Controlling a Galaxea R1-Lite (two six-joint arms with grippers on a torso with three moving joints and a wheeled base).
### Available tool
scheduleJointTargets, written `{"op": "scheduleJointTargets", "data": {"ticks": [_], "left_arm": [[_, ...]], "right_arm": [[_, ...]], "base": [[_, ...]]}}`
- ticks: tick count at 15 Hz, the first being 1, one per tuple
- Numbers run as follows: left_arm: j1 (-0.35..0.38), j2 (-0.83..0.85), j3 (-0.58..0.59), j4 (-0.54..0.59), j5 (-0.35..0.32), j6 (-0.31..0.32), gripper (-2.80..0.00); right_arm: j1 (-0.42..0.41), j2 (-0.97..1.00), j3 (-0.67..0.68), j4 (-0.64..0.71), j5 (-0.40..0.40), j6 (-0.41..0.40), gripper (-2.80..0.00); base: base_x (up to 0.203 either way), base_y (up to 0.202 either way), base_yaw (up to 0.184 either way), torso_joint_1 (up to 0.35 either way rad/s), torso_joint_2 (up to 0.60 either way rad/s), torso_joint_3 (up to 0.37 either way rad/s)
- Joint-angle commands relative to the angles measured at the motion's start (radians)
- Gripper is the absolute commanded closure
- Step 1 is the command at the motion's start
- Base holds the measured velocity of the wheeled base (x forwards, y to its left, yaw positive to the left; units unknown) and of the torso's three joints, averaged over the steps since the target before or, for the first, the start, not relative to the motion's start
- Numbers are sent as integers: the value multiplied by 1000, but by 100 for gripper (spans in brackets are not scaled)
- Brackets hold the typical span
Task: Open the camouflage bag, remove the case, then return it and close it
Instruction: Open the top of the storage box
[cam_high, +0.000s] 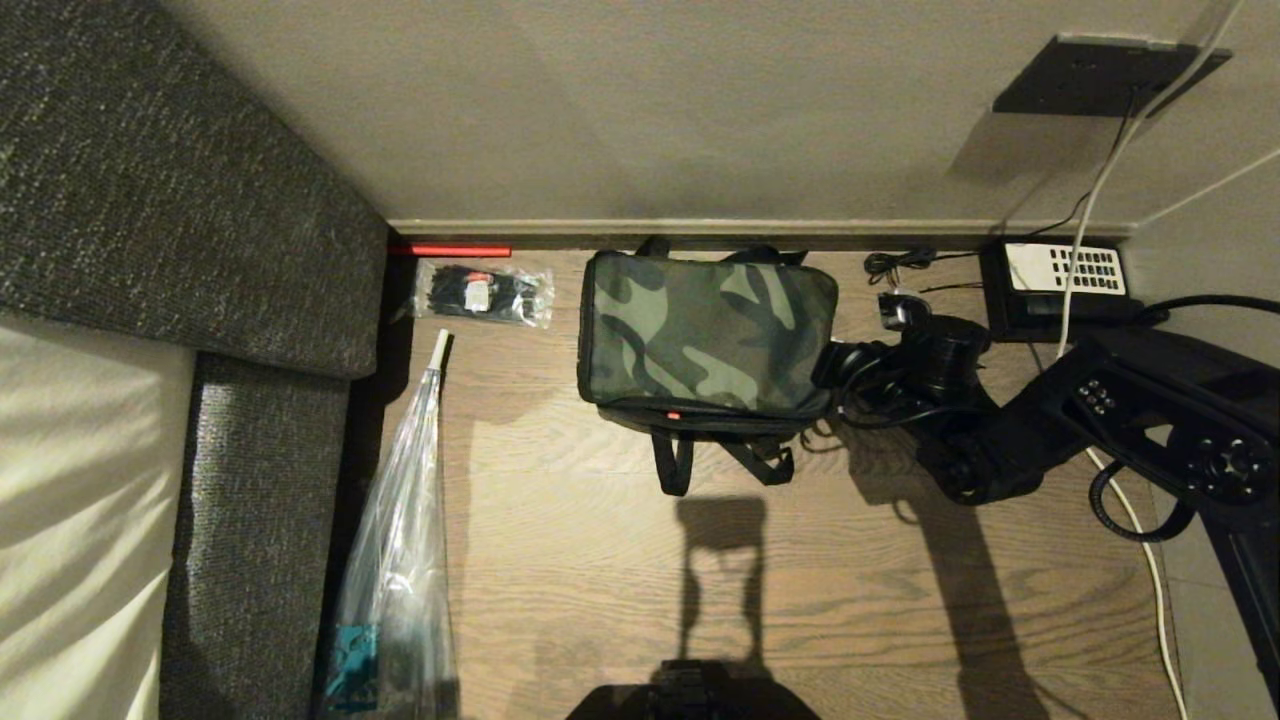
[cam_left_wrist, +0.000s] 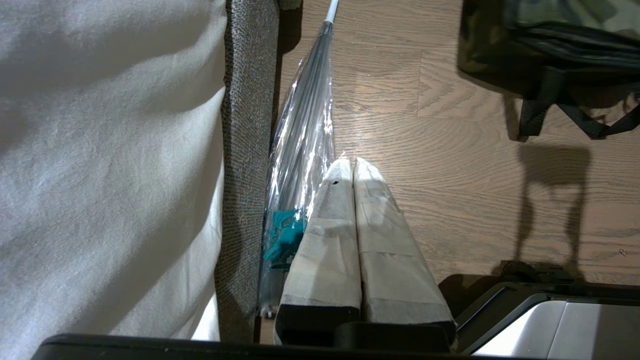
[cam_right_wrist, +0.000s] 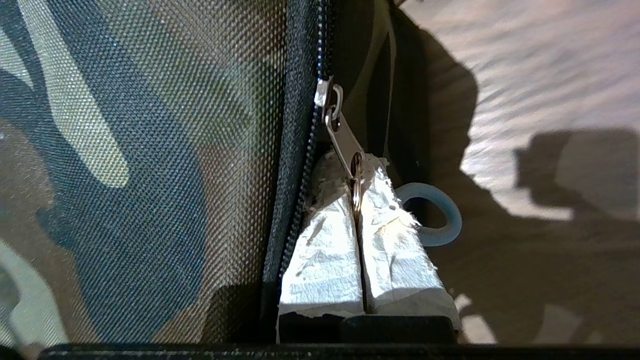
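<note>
- Wooden floor is carrying the camouflage bag, lid down, hiding its contents.
- Right gripper is pinching the zipper pull.
- Left gripper is hanging closed, empty.

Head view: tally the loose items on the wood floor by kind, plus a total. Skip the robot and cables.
Camouflage bag: 1
Clear packet of black items: 1
Clear folded umbrella: 1
Black desk telephone: 1
Red stick: 1
Total: 5
</note>
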Motion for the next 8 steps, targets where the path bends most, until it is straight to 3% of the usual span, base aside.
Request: {"op": "scheduleJointTargets", "data": {"ticks": [1, 5, 8], "left_arm": [[-1, -2, 3, 0, 1, 0, 0], [-1, -2, 3, 0, 1, 0, 0], [0, -2, 3, 0, 1, 0, 0]], "right_arm": [[30, -8, 17, -4, -15, 10, 0], [40, -21, 26, 0, -26, 24, 0], [-1, -23, 13, 0, -2, 14, 0]], "base": [[0, 0, 0, 0, 0, 0], [0, 0, 0, 0, 0, 0], [0, 0, 0, 0, 0, 0]]}}
